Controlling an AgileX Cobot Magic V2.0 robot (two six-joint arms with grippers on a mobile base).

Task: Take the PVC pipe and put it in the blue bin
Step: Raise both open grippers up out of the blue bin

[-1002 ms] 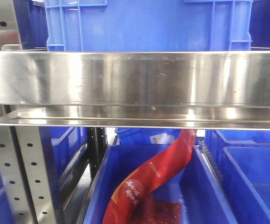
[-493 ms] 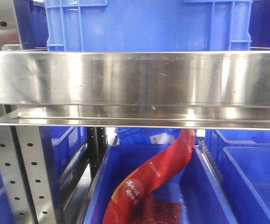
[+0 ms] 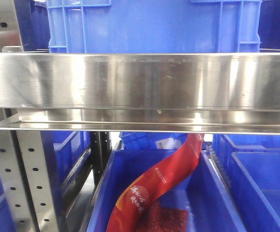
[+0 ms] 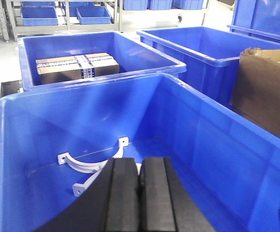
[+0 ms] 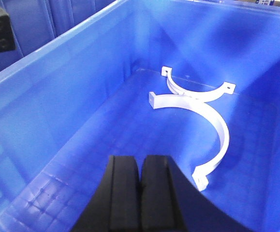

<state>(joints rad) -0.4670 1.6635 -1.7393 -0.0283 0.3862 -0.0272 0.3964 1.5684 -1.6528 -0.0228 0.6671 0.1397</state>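
Nearest us, both tools sit with pads pressed together, nothing between them — the left tool and the right tool hang inside the same blue bin. Beyond the right tool, the big PVC pipe clamp lies flat on the bin floor, its arc running away from us, open side facing left. A smaller clamp lies crossed against its far end, near the back wall. We've got bare floor on the left. Further back sits a neighbouring bin with a cardboard box.
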